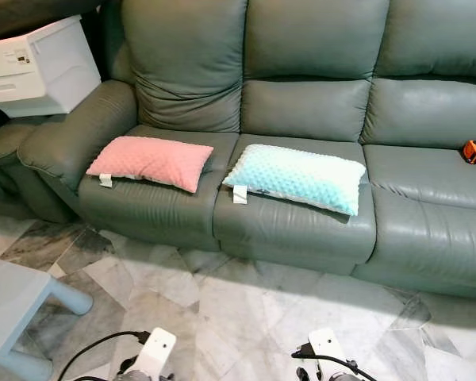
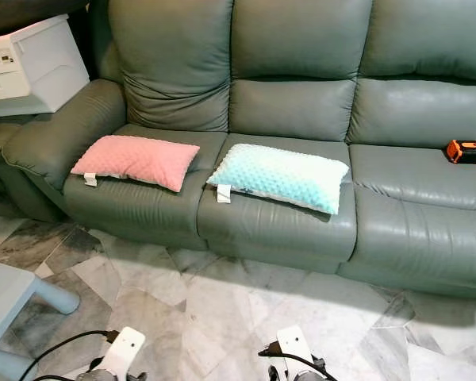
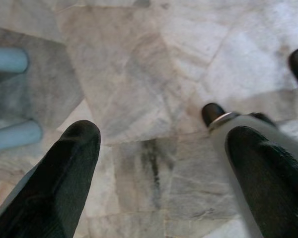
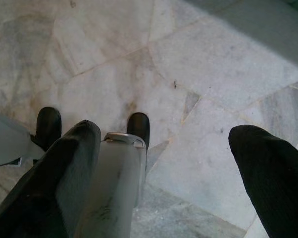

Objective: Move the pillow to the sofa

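While both arms hang low over the marble floor [image 3: 139, 74], the grey sofa [image 1: 317, 103] carries a pink pillow [image 1: 149, 162] and a blue pillow [image 1: 297, 176]; left gripper [image 3: 164, 148] and right gripper [image 4: 164, 148] gape empty.

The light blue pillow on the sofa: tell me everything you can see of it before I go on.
The light blue pillow is a rectangle of soft fabric covered in small raised dots, fading towards white at its edges. It lies flat on the middle seat of the grey-green sofa, turned slightly askew, with its long side running across the seat. A white tag hangs from its front left corner over the seat edge. It sits apart from the pink pillow on the next seat. Nothing grips it.
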`<state>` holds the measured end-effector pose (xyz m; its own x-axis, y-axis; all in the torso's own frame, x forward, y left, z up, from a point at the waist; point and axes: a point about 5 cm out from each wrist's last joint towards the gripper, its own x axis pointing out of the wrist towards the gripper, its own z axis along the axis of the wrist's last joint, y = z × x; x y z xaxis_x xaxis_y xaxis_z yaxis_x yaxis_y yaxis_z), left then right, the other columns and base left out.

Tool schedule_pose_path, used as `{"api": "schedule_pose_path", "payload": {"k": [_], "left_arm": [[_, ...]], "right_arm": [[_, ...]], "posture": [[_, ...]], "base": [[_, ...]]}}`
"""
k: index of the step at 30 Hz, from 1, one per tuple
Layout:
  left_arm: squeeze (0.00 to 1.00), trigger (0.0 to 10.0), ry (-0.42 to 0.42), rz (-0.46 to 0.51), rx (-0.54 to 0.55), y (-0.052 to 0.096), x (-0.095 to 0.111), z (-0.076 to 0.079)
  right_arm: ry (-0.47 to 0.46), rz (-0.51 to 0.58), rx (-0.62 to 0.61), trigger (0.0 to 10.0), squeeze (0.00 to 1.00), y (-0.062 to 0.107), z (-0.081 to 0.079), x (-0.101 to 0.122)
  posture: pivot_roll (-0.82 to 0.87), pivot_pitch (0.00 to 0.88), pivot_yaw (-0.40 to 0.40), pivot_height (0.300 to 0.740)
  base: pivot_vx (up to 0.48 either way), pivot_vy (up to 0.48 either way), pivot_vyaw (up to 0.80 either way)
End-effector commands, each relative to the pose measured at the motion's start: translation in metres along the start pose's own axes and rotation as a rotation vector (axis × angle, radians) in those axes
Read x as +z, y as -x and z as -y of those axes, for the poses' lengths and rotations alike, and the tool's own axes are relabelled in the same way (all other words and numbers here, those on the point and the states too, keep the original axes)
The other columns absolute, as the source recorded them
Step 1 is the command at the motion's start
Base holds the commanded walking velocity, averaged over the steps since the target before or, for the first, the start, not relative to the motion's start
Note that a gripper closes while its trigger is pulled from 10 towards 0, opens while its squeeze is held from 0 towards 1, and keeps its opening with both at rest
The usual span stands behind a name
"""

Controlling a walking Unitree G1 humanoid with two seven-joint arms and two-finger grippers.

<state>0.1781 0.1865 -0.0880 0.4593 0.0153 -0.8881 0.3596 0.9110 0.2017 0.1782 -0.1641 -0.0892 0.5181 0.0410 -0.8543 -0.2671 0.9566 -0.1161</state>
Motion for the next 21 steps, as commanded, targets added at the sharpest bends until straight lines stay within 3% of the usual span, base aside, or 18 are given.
{"api": "schedule_pose_path", "payload": {"k": [1, 2, 8, 10, 14, 18, 19, 21], "left_arm": [[0.0, 10.0, 0.008, -0.014, 0.016, 0.002, -0.008, -0.016], [0.0, 10.0, 0.01, -0.023, 0.034, 0.006, -0.015, -0.034], [0.0, 10.0, 0.004, -0.028, 0.052, 0.011, -0.021, -0.056], [0.0, 10.0, 0.006, -0.027, 0.052, 0.011, -0.021, -0.057], [0.0, 10.0, -0.002, 0.004, 0.013, 0.004, -0.005, -0.028], [0.0, 10.0, -0.008, 0.013, -0.001, 0.002, 0.001, -0.017], [0.0, 10.0, -0.013, 0.021, -0.014, 0.0, 0.006, -0.003], [0.0, 10.0, -0.018, 0.027, -0.024, -0.001, 0.011, 0.01]], "right_arm": [[-0.007, -0.005, 0.005, 10.0, 0.0, 0.0, -0.003, -0.001], [-0.009, 0.0, 0.011, 10.0, 0.0, 0.0, -0.003, -0.001], [0.006, 0.003, 0.02, 10.0, 0.0, 0.0, -0.005, 0.001], [0.008, 0.003, 0.021, 10.0, 0.0, 0.0, -0.005, 0.001], [0.016, 0.003, 0.025, 10.0, 0.0, 0.0, -0.006, 0.001], [0.017, 0.003, 0.027, 10.0, 0.0, 0.0, -0.006, 0.001], [0.02, 0.001, 0.03, 10.0, 0.0, -0.001, -0.007, 0.001], [0.026, -0.001, 0.034, 10.0, 0.0, 0.0, -0.007, 0.001]], "posture": [[-0.18, 0.063, 0.11, 0.74], [-0.18, 0.063, 0.111, 0.74], [-0.18, 0.061, 0.113, 0.74], [-0.17, 0.06, 0.114, 0.74], [-0.17, 0.06, 0.116, 0.74], [-0.17, 0.06, 0.116, 0.74], [-0.17, 0.059, 0.116, 0.74], [-0.17, 0.059, 0.116, 0.74]], "base": [[0.0, 0.0, -0.77], [0.0, 0.0, 0.0], [0.0, 0.0, 0.0], [0.0, 0.0, 0.0], [0.0, 0.48, 0.0], [0.0, 0.48, 0.0], [0.0, 0.48, 0.0], [0.0, 0.48, 0.0]]}}
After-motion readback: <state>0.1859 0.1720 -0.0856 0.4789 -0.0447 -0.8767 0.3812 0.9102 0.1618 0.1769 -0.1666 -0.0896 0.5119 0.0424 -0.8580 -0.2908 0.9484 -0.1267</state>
